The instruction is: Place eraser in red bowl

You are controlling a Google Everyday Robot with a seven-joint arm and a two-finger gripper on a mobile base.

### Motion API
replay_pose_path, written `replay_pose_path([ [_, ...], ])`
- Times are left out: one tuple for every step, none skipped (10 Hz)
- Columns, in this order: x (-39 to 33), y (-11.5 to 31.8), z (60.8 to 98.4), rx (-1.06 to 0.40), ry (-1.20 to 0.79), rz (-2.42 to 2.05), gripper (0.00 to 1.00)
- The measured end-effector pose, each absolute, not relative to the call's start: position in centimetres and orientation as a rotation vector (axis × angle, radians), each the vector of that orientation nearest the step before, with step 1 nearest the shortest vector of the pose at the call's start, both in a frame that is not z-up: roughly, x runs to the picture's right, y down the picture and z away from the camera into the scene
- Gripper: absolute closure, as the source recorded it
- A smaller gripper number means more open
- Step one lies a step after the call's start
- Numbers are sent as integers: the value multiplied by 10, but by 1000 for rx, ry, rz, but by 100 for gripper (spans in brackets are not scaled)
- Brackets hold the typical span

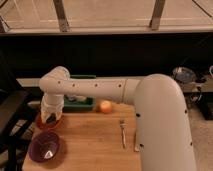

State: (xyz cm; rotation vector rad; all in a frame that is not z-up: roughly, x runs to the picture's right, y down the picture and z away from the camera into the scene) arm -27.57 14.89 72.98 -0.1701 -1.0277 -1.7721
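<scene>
The red bowl point(42, 122) sits at the left edge of the wooden table point(95, 145), mostly covered by my arm. My gripper point(49, 116) hangs directly over the bowl, pointing down into it. The eraser is hidden; I cannot see it in the gripper or in the bowl.
A purple bowl point(46, 146) stands in front of the red bowl near the table's front left corner. A green tray point(80, 103) lies at the back. An orange fruit point(106, 106) sits at the middle back. A fork point(123, 132) and a pale utensil point(136, 141) lie to the right.
</scene>
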Motion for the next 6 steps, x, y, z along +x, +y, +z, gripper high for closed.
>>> replay_pose_path([
  [-276,151,732,-177,-1036,-1763,21],
  [-274,150,736,-182,-1038,-1750,21],
  [-272,148,738,-180,-1040,-1734,21],
  [-272,144,738,-175,-1039,-1727,21],
  [-270,138,739,-166,-1026,-1720,21],
  [-265,127,738,-152,-1001,-1703,21],
])
